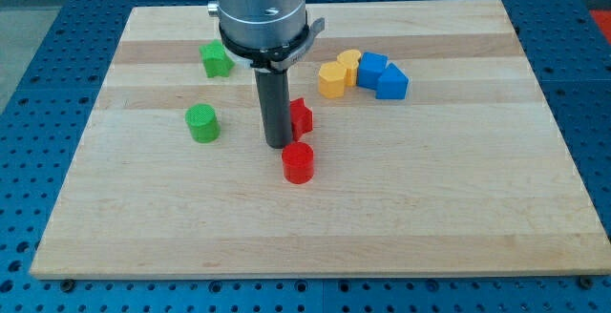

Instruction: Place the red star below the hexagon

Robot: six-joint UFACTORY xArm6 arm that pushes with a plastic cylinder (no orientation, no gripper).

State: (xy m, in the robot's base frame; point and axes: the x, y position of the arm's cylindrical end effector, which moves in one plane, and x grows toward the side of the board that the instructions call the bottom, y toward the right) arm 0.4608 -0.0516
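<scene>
The red star [302,117] lies near the board's middle, partly hidden behind my rod. My tip [278,145] rests on the board just left of the star, touching or nearly touching it. The yellow hexagon [331,79] sits up and to the right of the star, at the left end of a cluster. A red cylinder [298,163] stands just below the star and right of my tip.
A yellow heart-like block [348,64], a blue block [371,69] and a blue triangle [391,83] sit right of the hexagon. A green star-like block [217,60] lies upper left, a green cylinder [201,123] left of my tip. The wooden board [458,198] rests on a blue table.
</scene>
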